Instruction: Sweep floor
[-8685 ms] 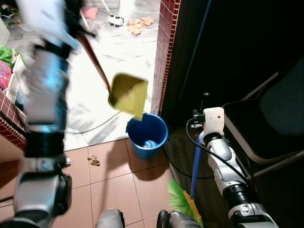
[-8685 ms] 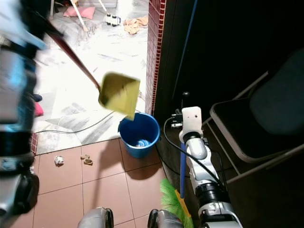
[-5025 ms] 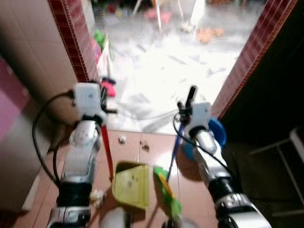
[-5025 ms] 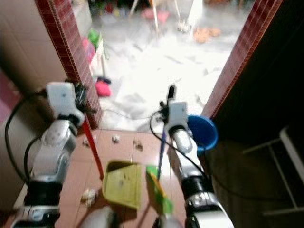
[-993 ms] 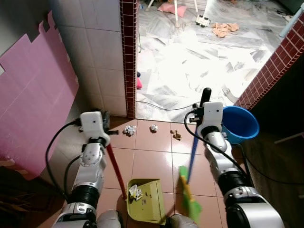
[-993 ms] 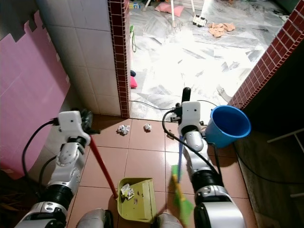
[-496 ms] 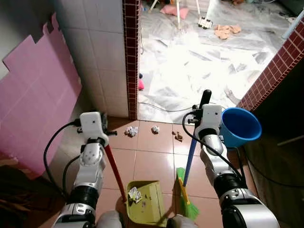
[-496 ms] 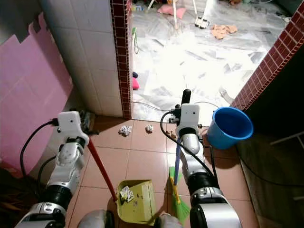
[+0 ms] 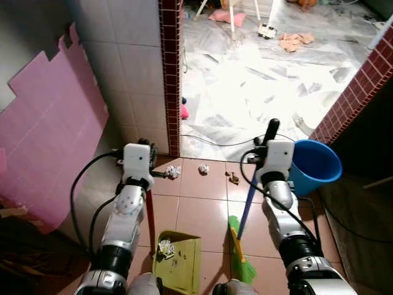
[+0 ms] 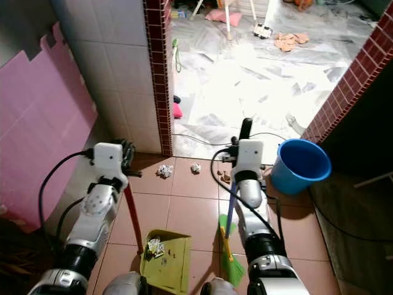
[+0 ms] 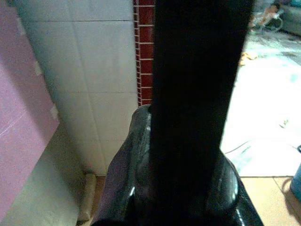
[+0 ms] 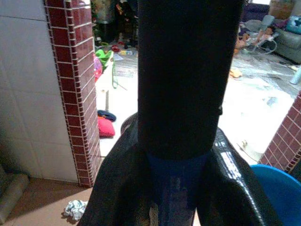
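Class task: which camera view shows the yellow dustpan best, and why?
The left eye view shows it best: the yellow dustpan lies almost whole on the tiles, crumpled paper inside. The right eye view shows the same pan, its lower edge cut by the frame. In the left wrist view, only its dark handle shows, close up, pan hidden.

Glossy tile and plastic are showing under the light.
The terracotta floor tiles are gleaming smooth; the yellow-green dustpan and blue bucket are looking like plastic; crumpled paper is lying matt ahead of the glossy black fingers.
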Available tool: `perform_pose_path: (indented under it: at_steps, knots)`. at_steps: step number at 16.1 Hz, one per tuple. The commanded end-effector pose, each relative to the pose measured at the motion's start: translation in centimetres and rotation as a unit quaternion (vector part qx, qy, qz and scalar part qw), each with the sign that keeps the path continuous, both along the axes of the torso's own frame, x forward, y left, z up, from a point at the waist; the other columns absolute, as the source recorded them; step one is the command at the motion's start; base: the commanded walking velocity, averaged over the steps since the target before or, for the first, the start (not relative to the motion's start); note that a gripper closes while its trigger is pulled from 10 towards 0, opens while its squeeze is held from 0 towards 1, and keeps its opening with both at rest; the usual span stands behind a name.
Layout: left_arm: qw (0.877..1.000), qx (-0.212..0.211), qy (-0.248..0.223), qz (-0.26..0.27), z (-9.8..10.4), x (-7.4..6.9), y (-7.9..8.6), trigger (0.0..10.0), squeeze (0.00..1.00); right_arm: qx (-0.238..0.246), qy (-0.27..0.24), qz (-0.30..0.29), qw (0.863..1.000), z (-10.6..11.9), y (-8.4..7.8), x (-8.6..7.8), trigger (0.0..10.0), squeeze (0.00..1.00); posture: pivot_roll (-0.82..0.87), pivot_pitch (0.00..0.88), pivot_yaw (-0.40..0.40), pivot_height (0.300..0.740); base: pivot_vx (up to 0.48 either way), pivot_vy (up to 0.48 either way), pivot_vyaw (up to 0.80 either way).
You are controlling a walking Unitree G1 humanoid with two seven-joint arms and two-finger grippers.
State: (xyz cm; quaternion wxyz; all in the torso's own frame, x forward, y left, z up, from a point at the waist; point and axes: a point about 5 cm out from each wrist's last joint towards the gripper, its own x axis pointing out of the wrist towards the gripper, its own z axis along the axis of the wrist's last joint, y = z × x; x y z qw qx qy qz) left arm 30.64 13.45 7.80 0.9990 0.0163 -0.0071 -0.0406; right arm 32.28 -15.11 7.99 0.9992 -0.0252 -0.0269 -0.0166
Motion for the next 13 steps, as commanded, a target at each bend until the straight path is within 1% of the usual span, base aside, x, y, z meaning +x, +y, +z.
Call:
perform_pose_path:
  at_steps: [1,2,3,4,5,6,8,9,11,13]
  knots:
    - [1.000,-0.009,-0.029,0.007,1.4,0.3,0.4,10.0,0.00,0.002,-0.028,-0.001,1.000,1.0,0.1,0.1,10.0,0.00,0.02,0.023,0.012,0.740,0.000,0.000,0.00]
    - [0.999,-0.014,-0.052,0.002,2.7,0.7,0.3,10.0,0.00,-0.016,-0.042,-0.023,0.999,1.6,-0.6,0.0,10.0,0.00,0.01,0.032,0.013,0.740,0.000,0.000,0.00]
    - [0.998,-0.016,-0.063,-0.001,3.5,1.0,0.2,10.0,0.00,-0.039,-0.051,-0.044,0.997,1.9,-1.4,-0.2,10.0,0.00,0.01,0.035,0.015,0.740,0.000,0.000,0.00]
    - [0.997,-0.015,-0.070,-0.008,4.0,1.3,0.0,10.0,0.00,-0.042,-0.041,-0.071,0.996,1.7,-2.6,-0.3,10.0,0.00,0.00,0.038,0.017,0.740,0.000,0.000,0.00]
    - [0.997,-0.016,-0.072,-0.008,4.2,1.4,0.0,10.0,0.00,-0.017,-0.028,-0.084,0.996,1.5,-3.1,-0.3,10.0,0.00,-0.01,0.039,0.017,0.740,0.000,0.000,0.00]
    - [0.997,-0.023,-0.072,-0.014,4.3,1.6,-0.2,10.0,0.00,-0.018,-0.028,-0.077,0.996,1.6,-3.0,-0.1,10.0,0.00,-0.02,0.036,0.016,0.740,0.000,0.000,-0.67]
    - [0.997,-0.020,-0.077,-0.021,4.5,1.7,-0.5,10.0,0.00,-0.023,-0.033,-0.066,0.997,1.9,-2.7,0.0,10.0,0.00,-0.02,0.036,0.014,0.740,0.000,0.000,-0.80]
    - [0.996,-0.027,-0.082,-0.026,5.1,1.8,-0.7,10.0,0.00,-0.015,-0.026,-0.060,0.998,1.7,-2.4,0.1,10.0,0.00,0.00,0.038,0.005,0.740,0.000,0.000,-0.80]
    - [0.994,-0.044,-0.097,-0.031,6.3,1.9,-1.0,10.0,0.00,-0.017,-0.016,-0.047,0.999,1.6,-1.7,0.3,10.0,0.00,0.01,0.044,-0.006,0.740,0.000,0.000,-0.80]
    - [0.992,-0.054,-0.111,-0.024,7.1,1.8,-0.9,10.0,0.00,-0.013,-0.009,-0.041,0.999,1.5,-1.5,0.4,10.0,0.00,0.00,0.050,-0.014,0.740,0.000,0.000,-0.80]
